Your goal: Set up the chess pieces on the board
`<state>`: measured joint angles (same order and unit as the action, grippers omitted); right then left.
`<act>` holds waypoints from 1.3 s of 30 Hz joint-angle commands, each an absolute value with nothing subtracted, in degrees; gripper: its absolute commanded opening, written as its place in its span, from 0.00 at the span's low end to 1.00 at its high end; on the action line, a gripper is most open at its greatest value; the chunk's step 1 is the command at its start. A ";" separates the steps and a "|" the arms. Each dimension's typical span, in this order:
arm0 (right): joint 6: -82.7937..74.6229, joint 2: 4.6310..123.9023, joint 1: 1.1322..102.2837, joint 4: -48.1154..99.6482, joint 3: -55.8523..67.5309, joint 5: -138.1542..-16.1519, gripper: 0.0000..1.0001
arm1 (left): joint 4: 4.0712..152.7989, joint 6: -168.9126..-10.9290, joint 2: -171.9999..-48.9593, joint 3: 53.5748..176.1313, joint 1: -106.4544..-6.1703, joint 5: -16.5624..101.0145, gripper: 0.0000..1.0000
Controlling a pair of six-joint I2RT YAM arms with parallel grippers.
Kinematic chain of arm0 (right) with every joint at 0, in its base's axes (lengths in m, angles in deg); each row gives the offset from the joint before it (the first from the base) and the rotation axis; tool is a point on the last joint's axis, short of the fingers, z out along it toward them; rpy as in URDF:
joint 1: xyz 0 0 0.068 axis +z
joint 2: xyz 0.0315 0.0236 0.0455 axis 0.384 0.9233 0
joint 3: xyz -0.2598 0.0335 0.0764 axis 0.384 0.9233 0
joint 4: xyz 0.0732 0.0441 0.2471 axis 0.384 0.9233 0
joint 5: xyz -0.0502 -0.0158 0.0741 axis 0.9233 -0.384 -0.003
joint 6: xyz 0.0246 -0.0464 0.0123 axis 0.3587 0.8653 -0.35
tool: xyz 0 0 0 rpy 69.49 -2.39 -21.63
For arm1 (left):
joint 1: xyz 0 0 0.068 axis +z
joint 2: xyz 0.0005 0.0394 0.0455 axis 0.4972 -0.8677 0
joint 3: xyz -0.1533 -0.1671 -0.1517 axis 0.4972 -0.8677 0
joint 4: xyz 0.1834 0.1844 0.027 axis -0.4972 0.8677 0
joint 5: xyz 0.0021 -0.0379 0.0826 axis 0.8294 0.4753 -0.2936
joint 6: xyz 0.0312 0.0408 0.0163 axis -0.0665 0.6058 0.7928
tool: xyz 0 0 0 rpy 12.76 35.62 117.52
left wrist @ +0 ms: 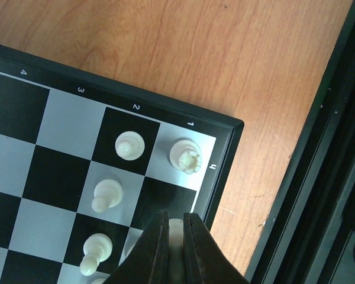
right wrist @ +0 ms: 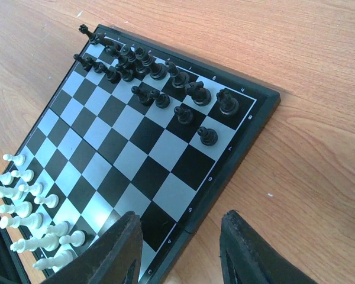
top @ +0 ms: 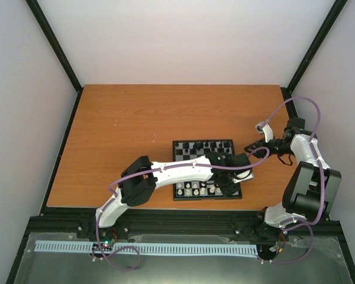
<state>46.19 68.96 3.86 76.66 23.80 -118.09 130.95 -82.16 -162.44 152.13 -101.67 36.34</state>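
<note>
My left fingers are clenched on a cream-white chess piece at the board's near right corner, the arm stretched low over the white pieces. My right fingers stand apart, grasping nothing, by the board's right edge. The border reads 4, 3, 2, 1. Black pieces fill the far ranks. The tabletop is orange-brown wood, with pale walls beyond.

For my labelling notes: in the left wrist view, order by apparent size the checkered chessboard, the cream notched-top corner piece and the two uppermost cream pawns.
1. black-and-grey checkered chessboard
2. cream notched-top corner piece
3. two uppermost cream pawns: they look alike, so unranked
</note>
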 commanded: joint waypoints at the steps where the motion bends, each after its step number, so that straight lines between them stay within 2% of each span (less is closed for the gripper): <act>1: 46.86 68.76 3.33 76.83 23.98 -120.07 0.36 | 132.20 -80.45 -163.63 155.51 -102.06 35.63 0.02; 18: 47.88 70.02 3.29 77.89 23.72 -120.84 0.36 | 131.59 -80.36 -166.10 155.97 -102.06 34.39 0.05; 25: 48.39 69.94 3.25 78.55 23.55 -120.93 0.36 | 130.96 -81.34 -165.21 156.40 -102.06 34.09 0.28; 28: 48.80 69.49 3.25 79.42 22.89 -120.86 0.37 | 130.28 -81.65 -163.05 156.23 -102.07 34.64 0.33; 32: 49.03 67.00 3.25 80.59 21.66 -120.40 0.37 | 130.18 -81.76 -158.48 155.94 -102.07 34.19 0.35; 39: 44.43 57.56 3.32 79.05 20.59 -118.58 0.42 | 133.54 -82.64 -146.16 151.60 -100.74 21.88 0.51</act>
